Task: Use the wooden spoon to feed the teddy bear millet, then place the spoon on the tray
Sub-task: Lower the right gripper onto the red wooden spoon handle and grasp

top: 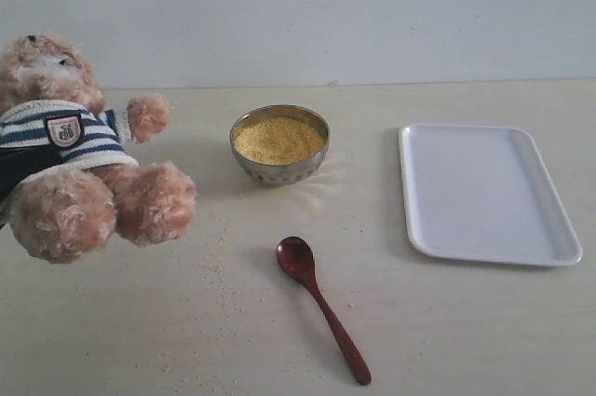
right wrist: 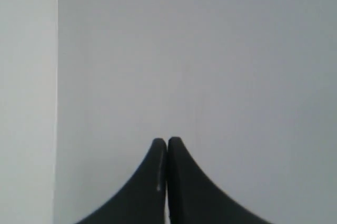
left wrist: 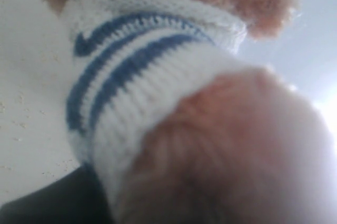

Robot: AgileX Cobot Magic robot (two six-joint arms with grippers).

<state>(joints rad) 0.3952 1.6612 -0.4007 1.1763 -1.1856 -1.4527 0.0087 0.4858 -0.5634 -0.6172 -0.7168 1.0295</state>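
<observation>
Exterior view first. The teddy bear (top: 84,149) is at 9 o'clock of the scene, leaning back with its feet toward the camera. A dark shape (top: 15,172) shows at its flank, probably your left arm. The millet (top: 277,140) is heaped in its steel bowl (top: 279,172) at centre, with stray grains (top: 219,270) on the surface (top: 466,340) at the bowl's 7 o'clock. The wooden spoon (top: 317,303) lies flat at the bowl's 6 o'clock, apart from it, scoop end to 11, handle to 5. The tray (top: 559,228) waits at 3 o'clock, no spoon on it.

Left wrist view: striped shirt and fur crowd the lens. A dark edge (left wrist: 47,208) peeks from under the shirt, but I cannot tell whether your left gripper's fingers are spread or pinching.

Right wrist view: your right gripper (right wrist: 167,142) has its fingers (right wrist: 157,166) pressed together on nothing, facing plain grey.

By my read you're at the opening step, spoon not yet picked up. Next, bring the right arm down, spread those fingers, and pinch the thin handle cleanly off the surface.
</observation>
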